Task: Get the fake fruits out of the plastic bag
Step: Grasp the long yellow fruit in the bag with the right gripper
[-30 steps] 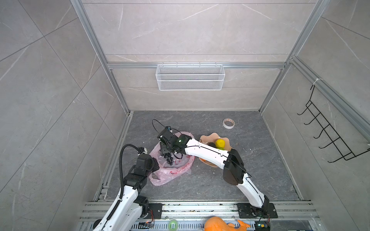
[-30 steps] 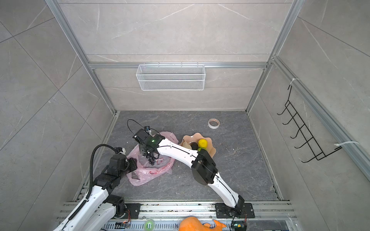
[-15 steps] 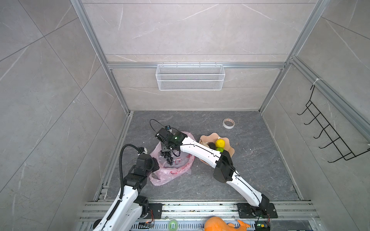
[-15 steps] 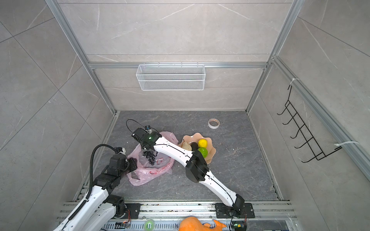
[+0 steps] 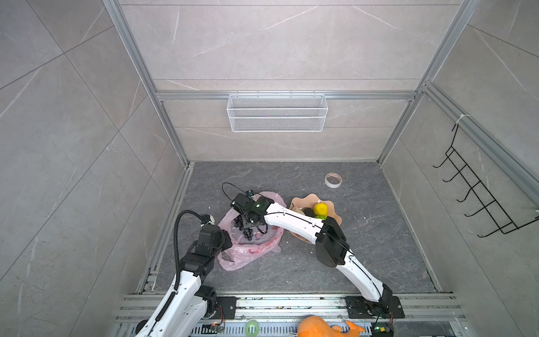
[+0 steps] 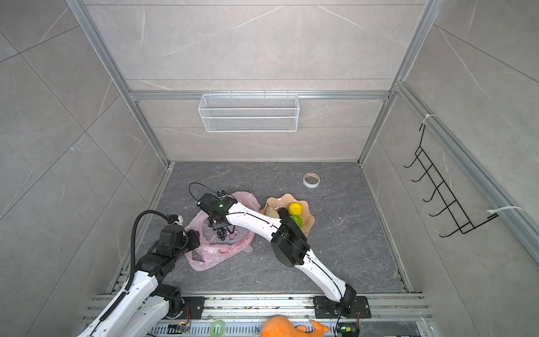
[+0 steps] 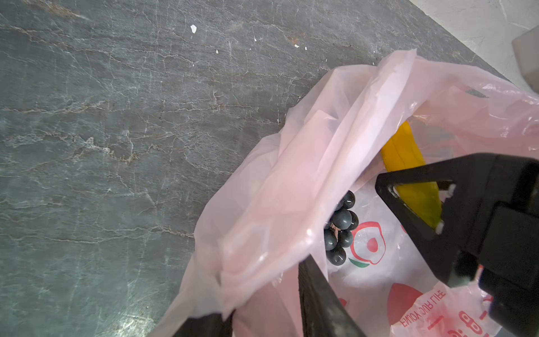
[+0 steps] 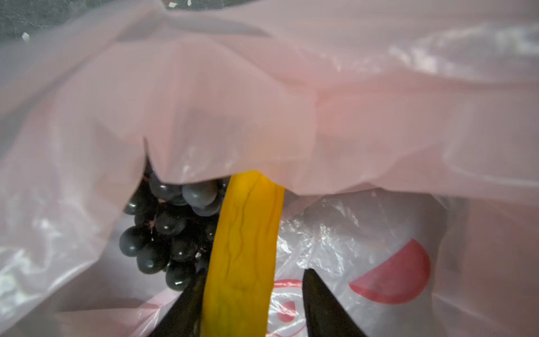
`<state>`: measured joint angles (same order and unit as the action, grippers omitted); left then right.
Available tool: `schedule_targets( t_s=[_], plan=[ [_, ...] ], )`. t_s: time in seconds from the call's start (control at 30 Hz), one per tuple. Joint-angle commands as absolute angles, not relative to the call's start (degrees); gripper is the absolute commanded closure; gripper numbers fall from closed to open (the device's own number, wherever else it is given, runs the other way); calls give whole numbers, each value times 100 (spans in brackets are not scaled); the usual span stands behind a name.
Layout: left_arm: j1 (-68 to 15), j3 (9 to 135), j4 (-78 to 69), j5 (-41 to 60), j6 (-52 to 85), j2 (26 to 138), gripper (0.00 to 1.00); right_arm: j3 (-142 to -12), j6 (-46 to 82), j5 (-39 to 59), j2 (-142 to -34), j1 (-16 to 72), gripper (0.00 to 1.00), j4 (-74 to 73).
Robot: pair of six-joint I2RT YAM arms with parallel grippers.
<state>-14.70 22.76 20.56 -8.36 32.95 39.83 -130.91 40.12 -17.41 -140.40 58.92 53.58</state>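
Note:
The pink plastic bag (image 5: 253, 251) lies crumpled on the floor in both top views. My left gripper (image 7: 262, 291) is shut on the bag's rim film and holds the mouth up. My right gripper (image 8: 255, 271) is inside the bag, open. A yellow banana (image 8: 245, 233) lies between its fingers, touching one, with a gap to the other. A black grape bunch (image 8: 163, 233) lies beside the banana, also in the bag (image 7: 291, 189). A lemon (image 5: 320, 209), a lime-green fruit (image 6: 297, 220) and a dark avocado (image 6: 282, 211) sit on the peach plate (image 5: 335, 218).
A tape roll (image 5: 333, 179) lies at the back right of the floor. A white wire basket (image 5: 277, 112) hangs on the back wall and a black hook rack (image 5: 478, 201) on the right wall. A large orange object (image 5: 318, 328) sits at the front edge.
The right gripper's jaws have narrowed around the banana inside the bag, and the right arm's elbow has shifted. The left gripper still holds the bag's rim in the same place.

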Motion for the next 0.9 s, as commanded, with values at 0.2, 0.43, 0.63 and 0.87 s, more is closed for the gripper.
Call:
schedule_targets(
  t_s=[0.2, 0.43, 0.63, 0.87],
  plan=[
    [-1475, 2287, 1924, -768, 3168, 3953, 62, -13508, 4087, -1680, -14157, 5755, 49, 5332],
    [-1476, 2281, 1925, -775, 3168, 3938, 62, -13530, 4036, -1459, -14054, 5741, 60, 5319],
    [-1476, 2285, 1920, -774, 3171, 3949, 62, -13453, 4073, -1477, -14041, 5744, 55, 5368],
    [-1475, 2285, 1925, -778, 3170, 3937, 62, -13701, 4140, -1415, -14305, 5740, 52, 5499]
  ],
)
